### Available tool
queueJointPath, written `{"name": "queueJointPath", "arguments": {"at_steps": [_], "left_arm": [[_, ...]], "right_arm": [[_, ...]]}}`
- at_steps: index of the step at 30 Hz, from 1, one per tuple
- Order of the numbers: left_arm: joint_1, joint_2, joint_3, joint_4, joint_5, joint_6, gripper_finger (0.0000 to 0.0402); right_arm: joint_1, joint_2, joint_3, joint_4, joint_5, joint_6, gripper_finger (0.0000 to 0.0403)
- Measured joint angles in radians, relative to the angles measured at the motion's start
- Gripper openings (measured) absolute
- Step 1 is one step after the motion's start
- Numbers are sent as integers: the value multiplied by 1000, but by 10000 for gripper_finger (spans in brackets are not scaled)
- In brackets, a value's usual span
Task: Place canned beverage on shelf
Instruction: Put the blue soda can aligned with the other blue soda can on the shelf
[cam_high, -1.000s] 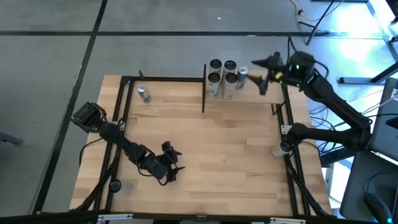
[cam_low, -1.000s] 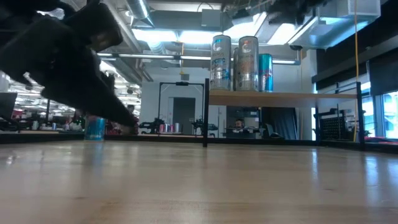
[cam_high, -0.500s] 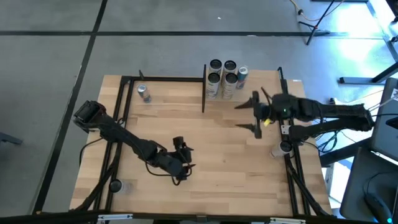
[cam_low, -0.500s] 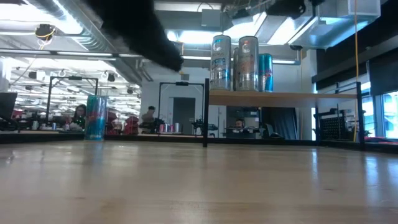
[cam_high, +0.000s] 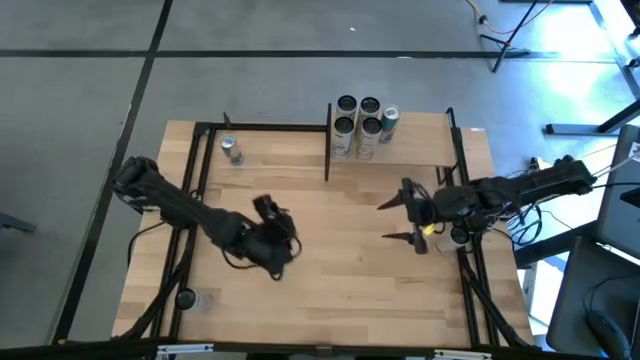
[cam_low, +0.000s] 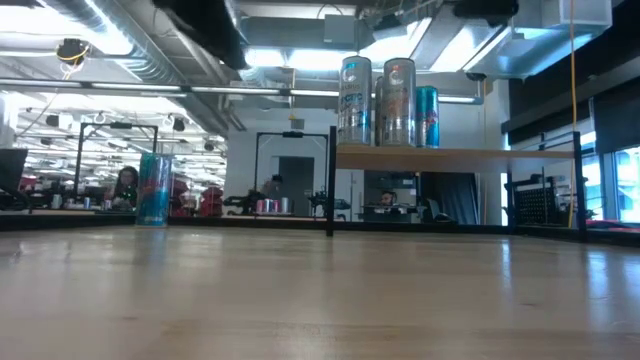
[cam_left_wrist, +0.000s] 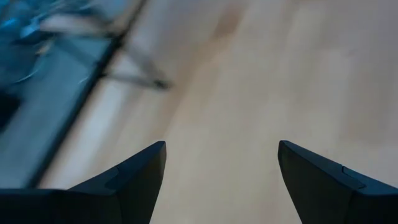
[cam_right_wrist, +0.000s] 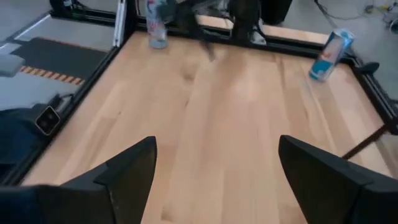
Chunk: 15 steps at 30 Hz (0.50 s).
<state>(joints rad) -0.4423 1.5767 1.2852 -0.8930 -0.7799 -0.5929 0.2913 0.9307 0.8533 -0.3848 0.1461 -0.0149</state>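
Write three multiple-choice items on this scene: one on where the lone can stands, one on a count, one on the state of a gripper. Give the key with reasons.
1. The lone can stands:
A. far left of the table
B. on the shelf
C. in a gripper

2. Cans on the shelf:
A. two
B. five
C. eight

3. The right gripper is:
A. shut on a can
B. open and empty
C. out of view

Key:
1 A: the lone can stands apart by the table's far left corner.
2 B: five cans cluster on the shelf.
3 B: the right gripper shows spread fingers holding nothing.
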Motion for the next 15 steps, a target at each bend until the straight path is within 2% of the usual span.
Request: {"name": "queueJointPath", "arguments": {"at_steps": [2, 5, 10, 15], "left_arm": [[25, -46, 25, -153, -32, -73, 295], [116, -142, 42, -257, -38, -144, 295], [335, -281, 41, -313, 81, -160, 295], [572, -321, 41, -329, 186, -96, 295]], "right_arm": [[0, 14, -52, 61, 1, -20, 321], [-4, 29, -139, 225, -10, -73, 321], [-3, 42, -217, 418, -26, -154, 321], [-3, 43, -227, 447, -26, -166, 321]]}}
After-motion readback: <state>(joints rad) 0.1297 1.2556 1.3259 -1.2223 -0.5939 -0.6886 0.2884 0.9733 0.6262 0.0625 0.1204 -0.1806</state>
